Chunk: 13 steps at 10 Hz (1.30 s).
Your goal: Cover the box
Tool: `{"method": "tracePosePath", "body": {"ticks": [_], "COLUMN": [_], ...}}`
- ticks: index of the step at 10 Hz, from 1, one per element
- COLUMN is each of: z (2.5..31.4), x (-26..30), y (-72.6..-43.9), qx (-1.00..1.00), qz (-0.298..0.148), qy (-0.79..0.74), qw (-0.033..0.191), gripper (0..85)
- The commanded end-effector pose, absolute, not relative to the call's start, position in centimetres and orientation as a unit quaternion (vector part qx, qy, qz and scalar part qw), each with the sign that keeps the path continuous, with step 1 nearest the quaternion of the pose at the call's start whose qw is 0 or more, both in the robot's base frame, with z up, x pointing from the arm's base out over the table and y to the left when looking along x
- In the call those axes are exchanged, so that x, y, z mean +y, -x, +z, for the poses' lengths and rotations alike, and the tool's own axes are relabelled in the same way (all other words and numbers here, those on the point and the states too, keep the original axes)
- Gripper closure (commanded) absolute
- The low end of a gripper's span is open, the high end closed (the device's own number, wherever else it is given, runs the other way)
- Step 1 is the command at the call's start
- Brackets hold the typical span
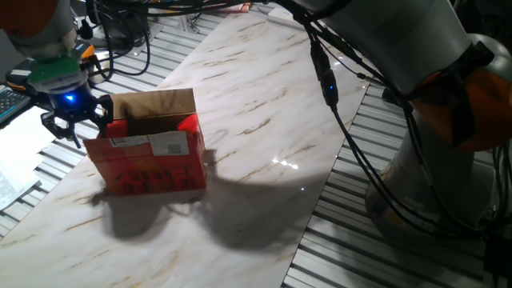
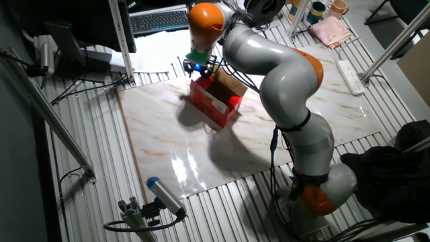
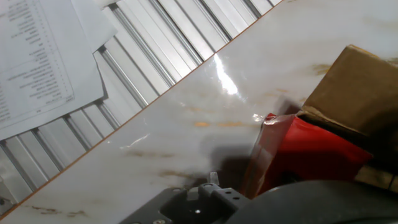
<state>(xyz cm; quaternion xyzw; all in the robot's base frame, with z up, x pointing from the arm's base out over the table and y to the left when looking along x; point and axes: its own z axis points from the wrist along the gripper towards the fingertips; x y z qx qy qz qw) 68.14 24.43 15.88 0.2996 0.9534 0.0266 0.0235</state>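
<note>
The box (image 1: 152,164) is a red carton on the marble board, with a brown flap (image 1: 156,104) standing up at its back and a white barcode label (image 1: 160,144) on the front flap. It also shows in the other fixed view (image 2: 215,102) and at the right of the hand view (image 3: 305,155). My gripper (image 1: 76,126) hangs just beyond the box's left end at about top height, with its fingers spread and nothing between them. It is at the box's far corner in the other fixed view (image 2: 198,67). The inside of the box is partly visible.
The marble board (image 1: 264,120) lies on a ribbed metal table (image 1: 376,264). Papers (image 3: 37,62) lie just off the board near the gripper. A keyboard (image 2: 158,20) is behind it. Cables (image 1: 336,96) hang from the arm over the board. A grey cylinder tool (image 2: 164,195) lies off the front edge.
</note>
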Motion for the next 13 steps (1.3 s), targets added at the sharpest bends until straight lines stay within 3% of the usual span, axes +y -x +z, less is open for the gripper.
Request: {"method": "tracePosePath", "body": {"ticks": [1, 2, 3, 4, 10, 11, 12, 13], "z": [15.87, 15.83, 15.79, 15.72, 15.56, 15.62, 15.75, 15.78], "x": [24.43, 24.44, 24.41, 24.32, 24.47, 24.46, 24.45, 24.46], "y": [-68.14, -68.14, -68.13, -68.09, -68.05, -68.04, -68.01, -68.03], "qx": [0.955, 0.957, 0.96, 0.962, 0.964, 0.963, 0.963, 0.962], "qz": [0.028, 0.033, 0.036, 0.034, 0.018, 0.022, 0.023, 0.021], "qy": [-0.295, -0.289, -0.277, -0.27, -0.263, -0.266, -0.268, -0.27], "qw": [0.024, 0.024, 0.025, 0.026, 0.031, 0.025, 0.023, 0.024], "gripper": [34.0, 51.0, 51.0, 68.0, 68.0, 51.0, 51.0, 34.0]}}
